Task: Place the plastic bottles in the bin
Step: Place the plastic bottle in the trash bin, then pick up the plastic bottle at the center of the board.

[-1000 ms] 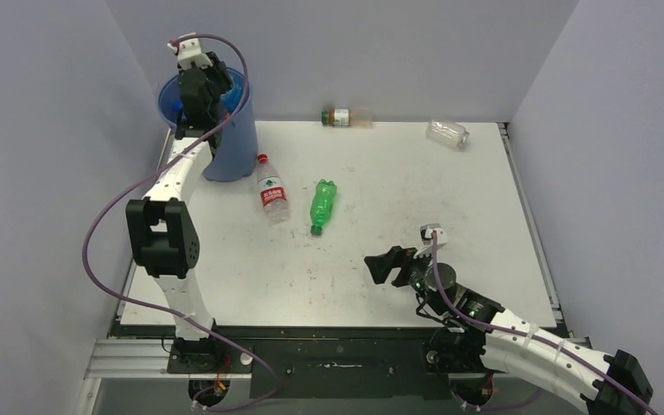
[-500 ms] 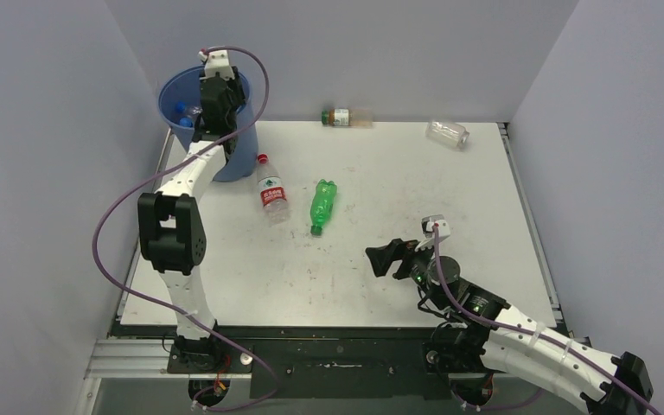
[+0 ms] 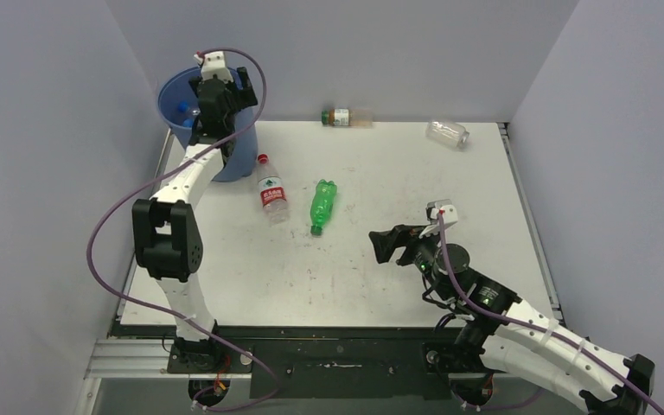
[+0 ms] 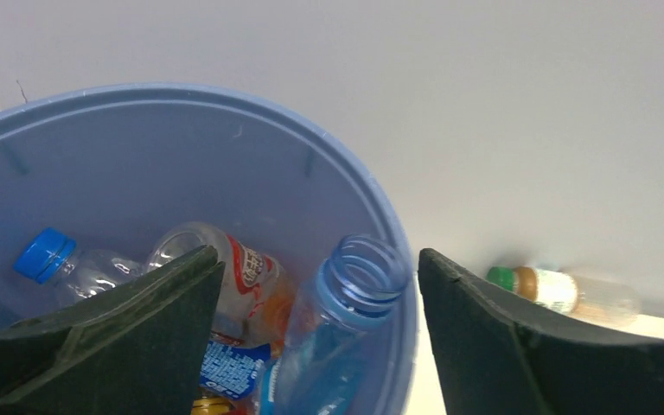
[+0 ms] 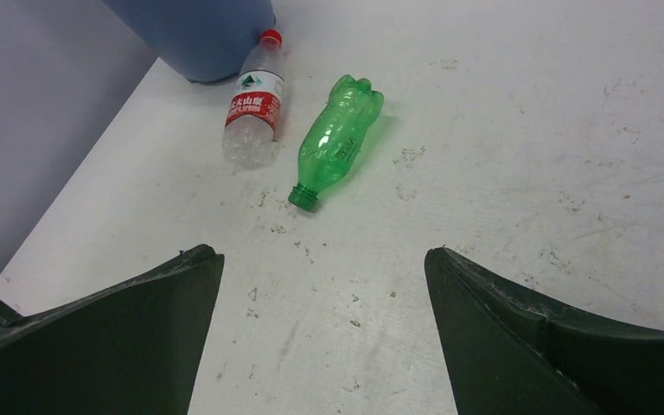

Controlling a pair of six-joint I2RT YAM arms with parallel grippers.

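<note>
Left end effector (image 4: 317, 252) hangs right over the mouth of the bin (image 3: 237, 152), fingers spread wide and not pinching anything. Inside the bin you can see a blue-tinted bottle with no cap (image 4: 354, 285) leaning against the rim, plus a red-label bottle (image 4: 244, 275) and a clear one with a blue cap (image 4: 73, 264) lower down.

Four bottles lie outside on the desk (image 3: 398, 190). The red-capped bottle (image 3: 271, 197) is just beside the bin's base, cap end toward it. The green bottle (image 3: 322, 206) is one step further from the bin. The brownish bottle (image 3: 344, 118) is further along the back wall, and the clear bottle (image 3: 447, 132) is furthest from the bin.

Right end effector (image 5: 322, 252) is well away from the bin, fingers spread, empty, facing the green bottle.
</note>
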